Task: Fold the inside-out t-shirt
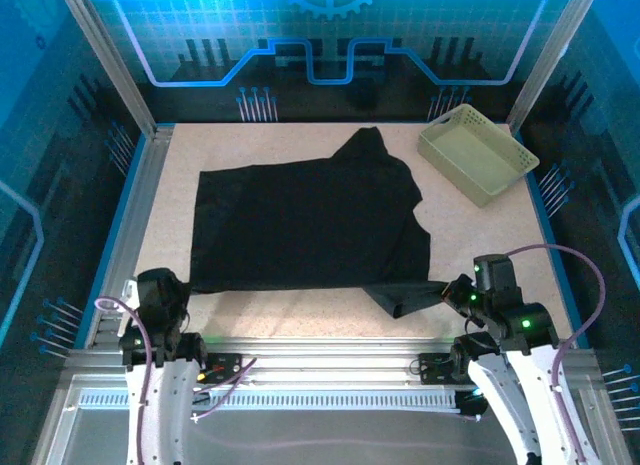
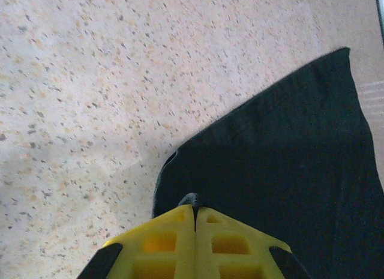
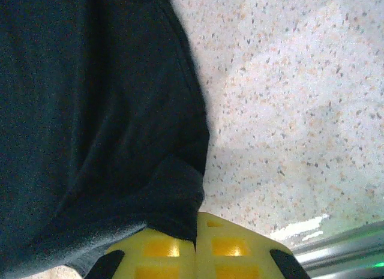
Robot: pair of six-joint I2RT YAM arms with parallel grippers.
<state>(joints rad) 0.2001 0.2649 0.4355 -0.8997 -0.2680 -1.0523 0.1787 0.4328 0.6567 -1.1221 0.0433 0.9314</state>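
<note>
The black t-shirt [image 1: 305, 220] lies spread flat on the speckled table, one sleeve pointing to the back. My left gripper [image 1: 178, 288] sits at the shirt's near left corner. In the left wrist view its yellow jaws [image 2: 195, 208] are shut on a pinch of black t-shirt [image 2: 282, 171] cloth. My right gripper [image 1: 452, 291] is at the near right corner, where the fabric bunches into a dark strip. Seen from the right wrist, the gripper [image 3: 196, 222] is shut on a fold at the t-shirt's shoulder.
A pale yellow-green lattice basket [image 1: 477, 152] stands at the back right corner. Aluminium rails [image 1: 330, 360] run along the table's near edge, and blue-lit walls close in the sides. Bare tabletop [image 1: 500, 235] lies between the shirt and the basket.
</note>
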